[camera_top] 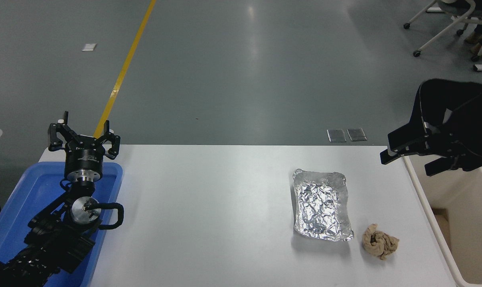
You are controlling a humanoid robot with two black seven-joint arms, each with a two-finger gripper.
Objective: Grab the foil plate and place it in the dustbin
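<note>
Paper ball nearest, foil plate just beside it, flat on white surface, untouched. Left gripper parked over blue tray, jaws spread. Right gripper up over dustbin rim, jaws parted, empty. Approach step; next needs descent onto plate rim. Dustbin cut off at right.

The shallow crinkled silver foil plate lies on the white table. The crumpled brown paper ball sits just right of its near corner; the large cream-beige plastic dustbin stands further right, the shallow blue plastic tray far left.
</note>
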